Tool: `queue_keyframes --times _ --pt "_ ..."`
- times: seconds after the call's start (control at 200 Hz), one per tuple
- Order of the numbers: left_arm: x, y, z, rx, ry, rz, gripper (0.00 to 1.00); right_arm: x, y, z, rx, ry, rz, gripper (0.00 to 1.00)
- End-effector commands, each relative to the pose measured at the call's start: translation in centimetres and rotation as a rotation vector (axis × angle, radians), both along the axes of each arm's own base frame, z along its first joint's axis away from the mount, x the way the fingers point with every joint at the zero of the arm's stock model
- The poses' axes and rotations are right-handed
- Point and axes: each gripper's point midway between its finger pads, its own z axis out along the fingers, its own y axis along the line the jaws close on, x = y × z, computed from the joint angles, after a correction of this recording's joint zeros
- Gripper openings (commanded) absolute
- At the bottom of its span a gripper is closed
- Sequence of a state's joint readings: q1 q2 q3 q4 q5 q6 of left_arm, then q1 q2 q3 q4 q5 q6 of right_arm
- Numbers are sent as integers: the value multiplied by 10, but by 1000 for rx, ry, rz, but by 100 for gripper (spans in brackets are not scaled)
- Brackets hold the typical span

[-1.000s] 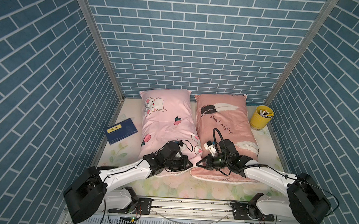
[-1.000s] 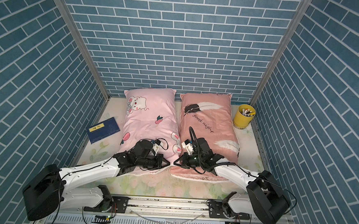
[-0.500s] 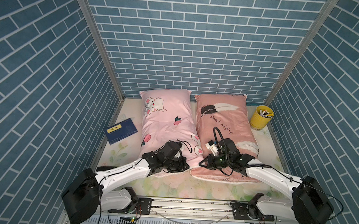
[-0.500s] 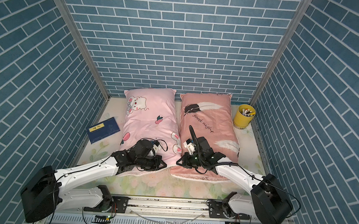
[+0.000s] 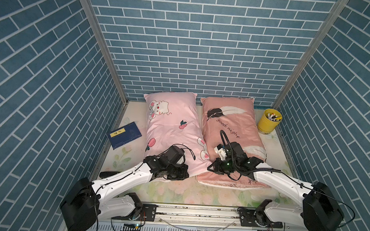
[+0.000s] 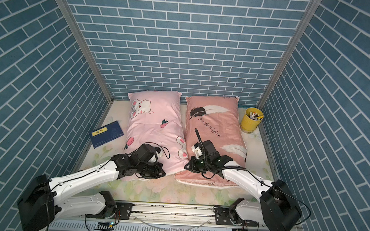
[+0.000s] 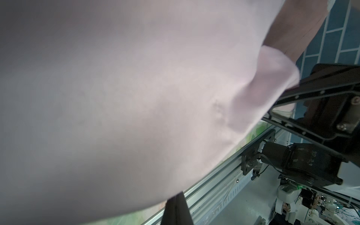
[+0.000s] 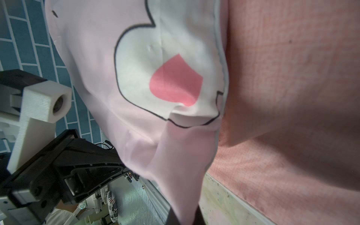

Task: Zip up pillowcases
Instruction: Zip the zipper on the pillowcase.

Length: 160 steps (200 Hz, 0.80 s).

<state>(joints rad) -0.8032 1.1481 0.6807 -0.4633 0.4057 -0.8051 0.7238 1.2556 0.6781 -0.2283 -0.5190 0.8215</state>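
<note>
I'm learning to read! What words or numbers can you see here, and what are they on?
"good night": black script on the salmon pillowcase.
More script at that pillowcase's near end and far corner: partly hidden or too small to read.
The yellow label on the blue book: marks too small to read.
The light pink pillowcase: pictures only, no words.

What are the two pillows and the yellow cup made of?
The bunny pillow: smooth printed cloth, faint sheen, soft creases. The feather pillow: matte woven cloth, fine weave visible close up. The yellow cup: probably plastic or painted metal, smooth even colour.
</note>
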Motion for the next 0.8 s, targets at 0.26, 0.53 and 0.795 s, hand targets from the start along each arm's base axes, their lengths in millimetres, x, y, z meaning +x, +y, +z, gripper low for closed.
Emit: queue_keyframes --times 0.26,0.53,0.795 --pt "-13 43 -7 213 16 -32 0 17 -11 3 -90 -52 -66 0" --pt "-18 58 -15 287 23 -29 0 28 -17 7 -120 -88 -113 0" --pt "-22 72 -26 348 34 -20 0 35 -22 10 -134 -110 -136 0"
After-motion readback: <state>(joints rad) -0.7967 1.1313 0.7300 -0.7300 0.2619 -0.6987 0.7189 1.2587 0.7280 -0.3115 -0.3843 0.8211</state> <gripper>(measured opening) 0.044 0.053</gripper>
